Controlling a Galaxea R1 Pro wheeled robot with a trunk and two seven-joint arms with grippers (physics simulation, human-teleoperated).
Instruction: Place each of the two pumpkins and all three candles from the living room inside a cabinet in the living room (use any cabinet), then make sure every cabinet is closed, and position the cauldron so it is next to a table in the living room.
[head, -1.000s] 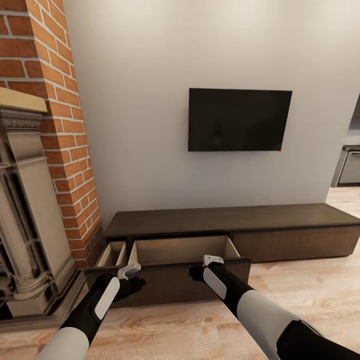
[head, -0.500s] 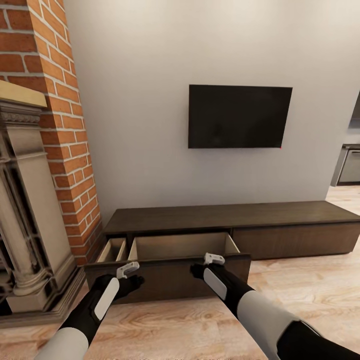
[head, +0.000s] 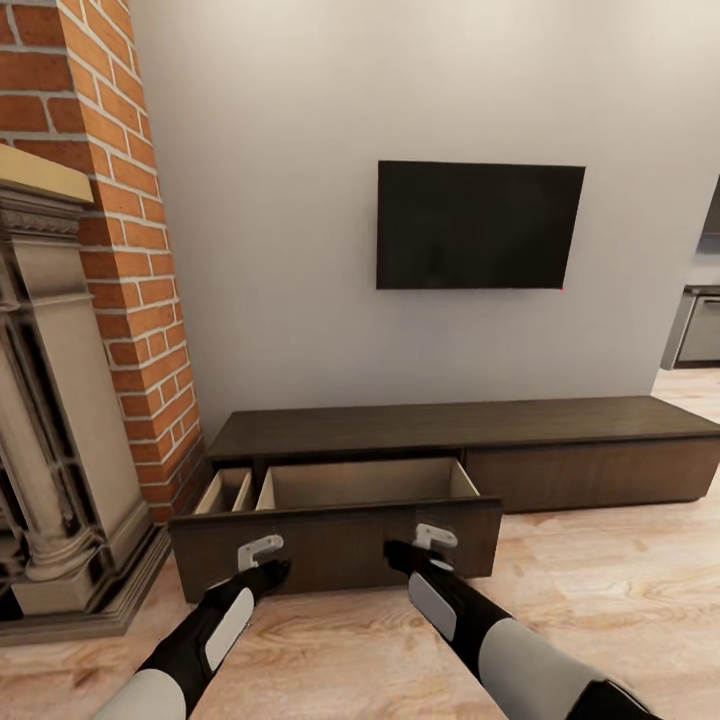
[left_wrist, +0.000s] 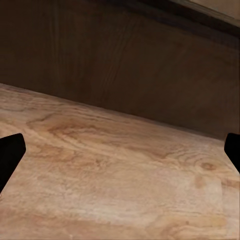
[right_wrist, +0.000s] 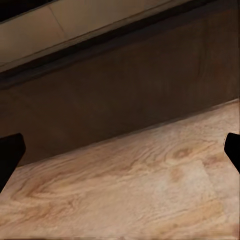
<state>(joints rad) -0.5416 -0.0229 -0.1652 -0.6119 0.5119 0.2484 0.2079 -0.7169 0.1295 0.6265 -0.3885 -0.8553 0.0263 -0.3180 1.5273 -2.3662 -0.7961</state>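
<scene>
- Facing the cabinet (head: 470, 430), a long low dark-brown unit against the grey wall, with its left drawer (head: 335, 540) pulled out and showing a bare tan inside.
- Left gripper (head: 258, 552): low, in front of the open drawer's face, toward that face's left half. Whether it touches the wood cannot be told.
- Left gripper state: in the left wrist view both dark fingertips (left_wrist: 10, 152) sit at opposite edges of the picture, so the jaws stand wide, with nothing between them.
- Beyond the left gripper: the drawer front fills the far side, wood floor (left_wrist: 120, 180) lies under the fingers.
- Right gripper (head: 435, 537): low, in front of the same drawer face, toward its right half, well apart from the left gripper.
- Right gripper state: fingertips (right_wrist: 10, 152) at opposite picture edges, jaws wide, holding nothing.
- Beyond the right gripper: dark drawer front, with the drawer's pale inside above its top edge.
- Above the cabinet, well beyond both grippers: a black television (head: 478, 225) on the wall.
- Off to the left gripper's outer side: a brick column (head: 125, 250) and a carved stone fireplace (head: 50, 400).
</scene>
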